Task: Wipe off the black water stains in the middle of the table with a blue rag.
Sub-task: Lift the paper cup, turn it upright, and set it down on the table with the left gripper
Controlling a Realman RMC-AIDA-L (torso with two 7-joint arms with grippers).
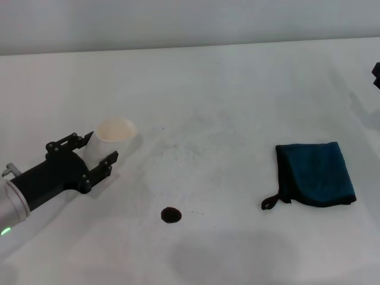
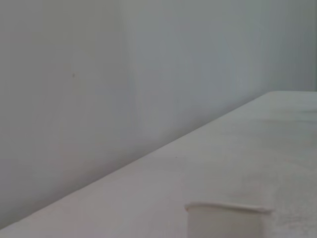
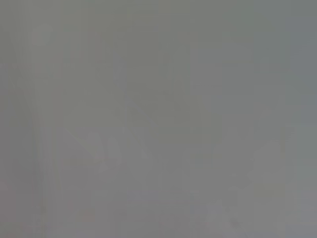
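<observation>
The black water stain [image 1: 171, 215] is a small round blot on the white table [image 1: 237, 107], near the front middle, with faint specks to its right. The blue rag [image 1: 317, 174] lies flat and folded at the right, its black loop pointing toward the stain; no gripper touches it. My left gripper [image 1: 102, 147] reaches in from the left, and its fingers press both sides of a white paper cup [image 1: 114, 134], whose rim also shows in the left wrist view [image 2: 229, 208]. Only a dark bit of my right gripper [image 1: 376, 73] shows at the far right edge.
Faint grey smears mark the table between the cup and the rag. A pale wall [image 2: 99, 99] rises behind the table's far edge. The right wrist view shows only a grey blur.
</observation>
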